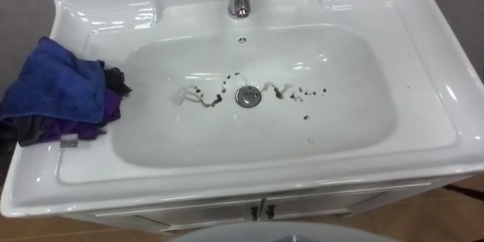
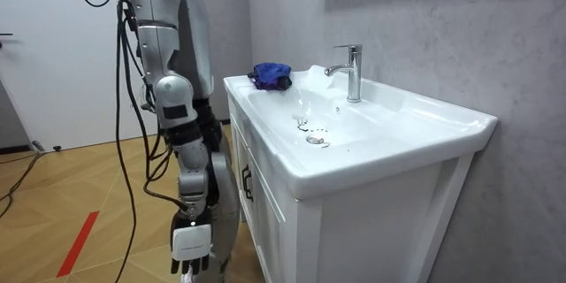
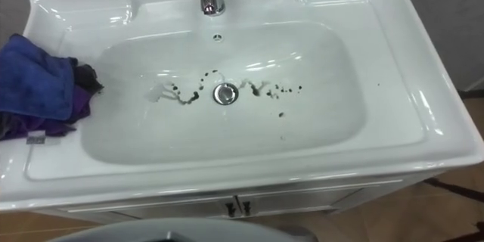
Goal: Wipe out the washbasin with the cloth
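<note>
At nine o'clock from the drain (image 1: 248, 96), the cloth (image 1: 53, 91) is lying nearer our left side, while our right hand (image 2: 190, 252) is hanging loose, empty.

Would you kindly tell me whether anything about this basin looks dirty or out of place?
Dark smears and specks trail across the basin floor on both sides of the drain. A crumpled blue cloth sits on the left rim.
</note>
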